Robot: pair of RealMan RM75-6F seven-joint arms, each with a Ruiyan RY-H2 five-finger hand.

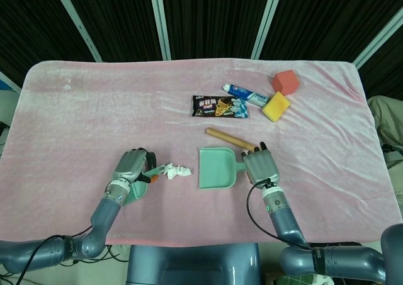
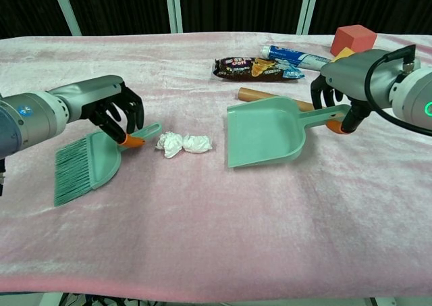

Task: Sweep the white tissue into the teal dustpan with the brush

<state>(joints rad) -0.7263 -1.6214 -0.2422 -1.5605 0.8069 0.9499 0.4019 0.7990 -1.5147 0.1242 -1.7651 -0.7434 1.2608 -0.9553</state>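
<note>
Left hand (image 2: 108, 110) is gripping the brush (image 2: 91, 164) by its handle, bristles trailing away from the white tissue (image 2: 183, 144); right hand (image 2: 347, 83) is holding the teal dustpan (image 2: 263, 134), mouth facing the tissue lying between both tools. I am setting up the sweep: next I judge the bristles must swing behind the tissue's far-left side.

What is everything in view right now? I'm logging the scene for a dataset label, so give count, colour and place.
tissue: 1, white, crumpled, between brush and dustpan
brush: 1, teal, held near the table's front left
dustpan: 1, teal, right of the tissue, held by its handle
stick: 1, wooden, behind the dustpan
snack packet: 1, dark, mid table
toothpaste tube: 1, white and blue, right of the packet
block: 1, red, far right
sponge: 1, yellow, in front of the block
cloth: 1, pink, covers the table
left hand: holds the brush handle
right hand: holds the dustpan handle
</note>
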